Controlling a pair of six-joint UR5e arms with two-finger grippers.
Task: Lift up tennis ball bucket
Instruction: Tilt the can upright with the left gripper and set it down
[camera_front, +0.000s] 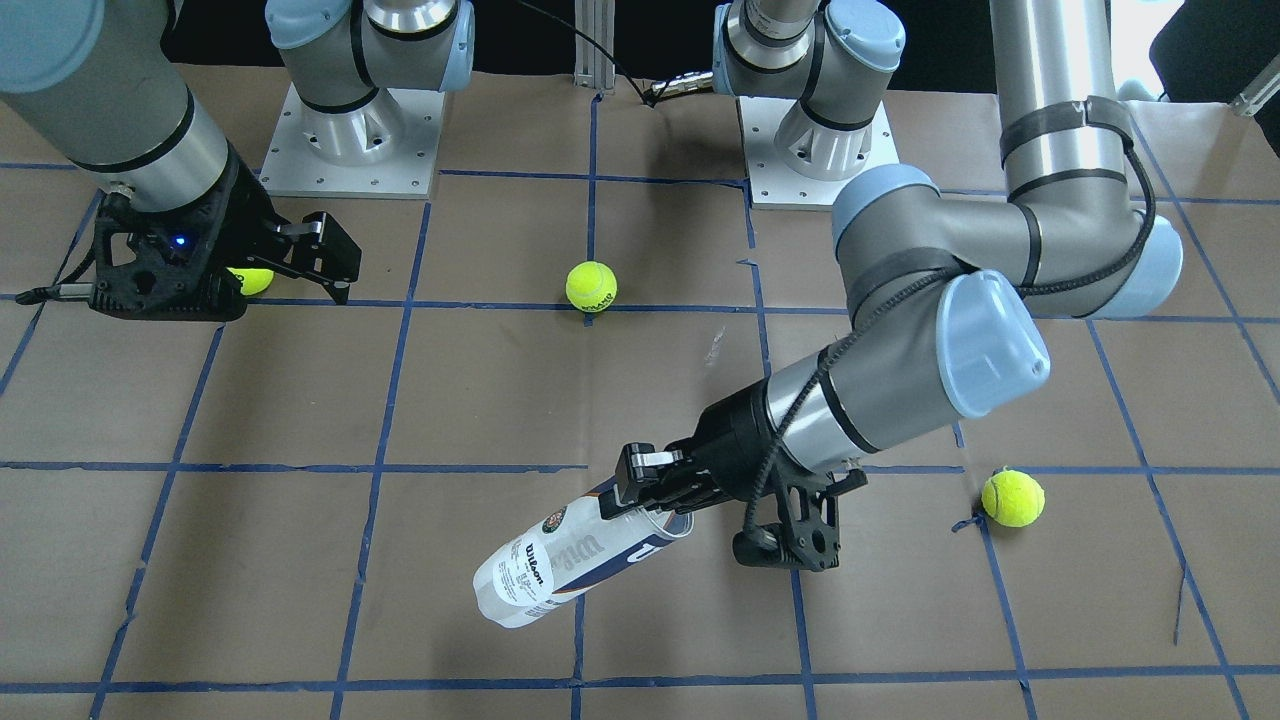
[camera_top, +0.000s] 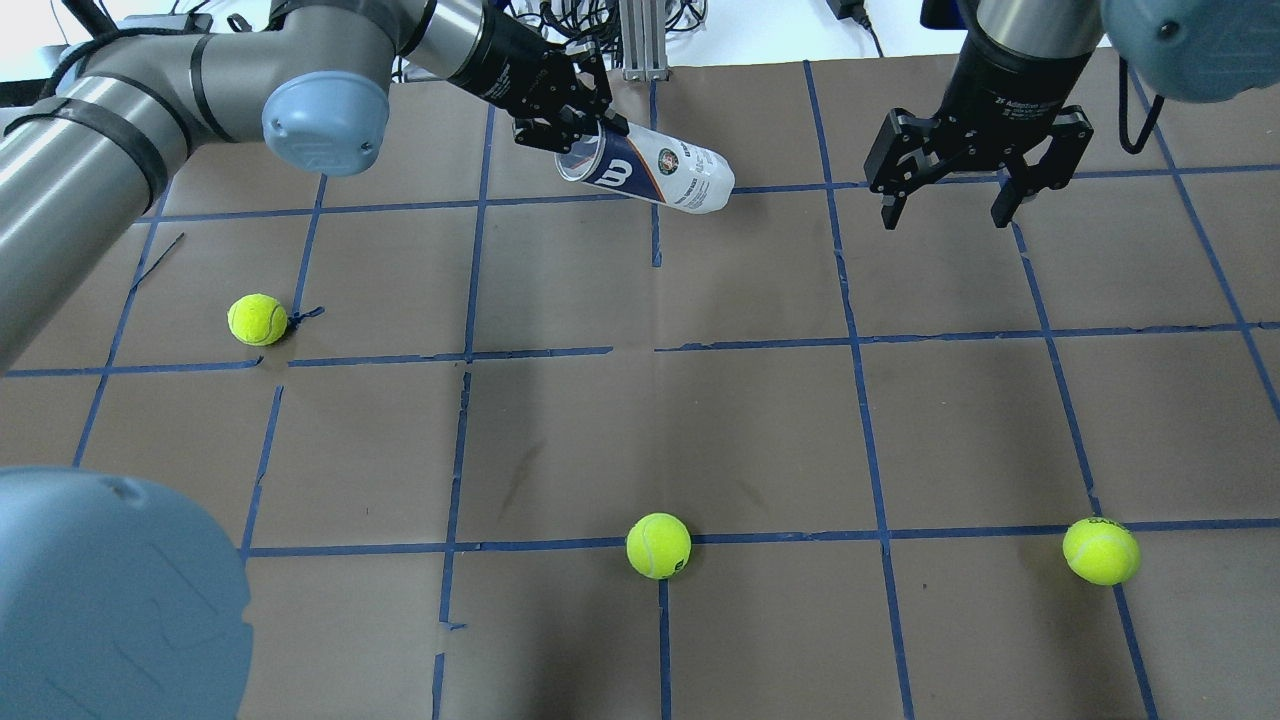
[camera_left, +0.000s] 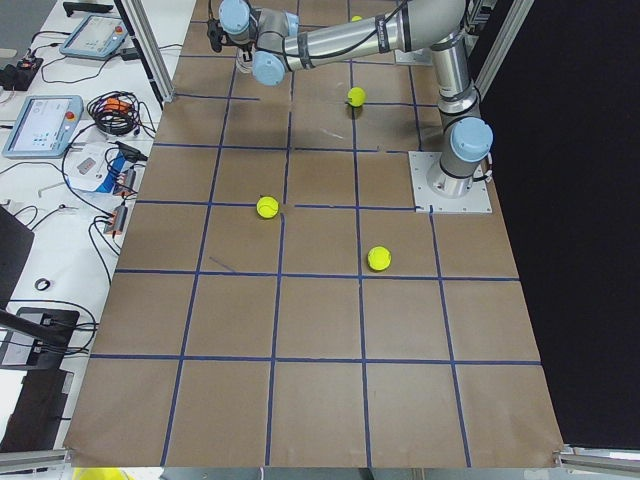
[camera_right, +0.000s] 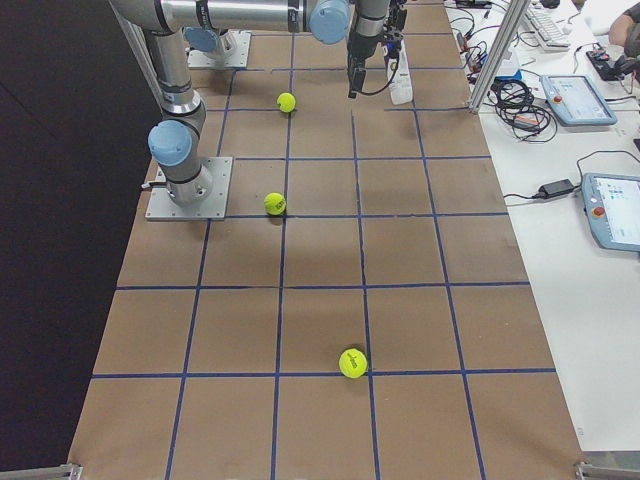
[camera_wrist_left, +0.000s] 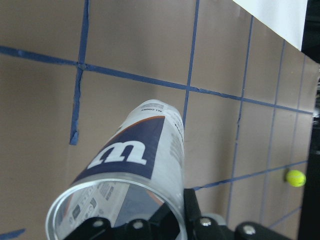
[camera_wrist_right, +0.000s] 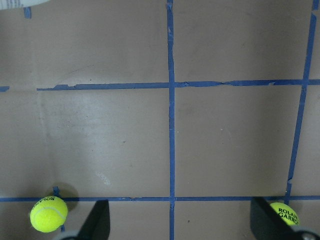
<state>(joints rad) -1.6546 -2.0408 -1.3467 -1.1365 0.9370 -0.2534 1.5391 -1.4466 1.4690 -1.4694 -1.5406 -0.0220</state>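
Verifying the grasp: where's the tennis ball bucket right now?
Overhead view, far-centre of the table: the tennis ball bucket is tilted, its open rim clamped in the left pincer, the open right pincer to its right.

Bucket (camera_top: 665, 172) in L gripper (camera_top: 580, 135), tilted.

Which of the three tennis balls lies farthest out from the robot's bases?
The left-side ball. The middle ball and the right-side ball share a tape line nearer the bases.
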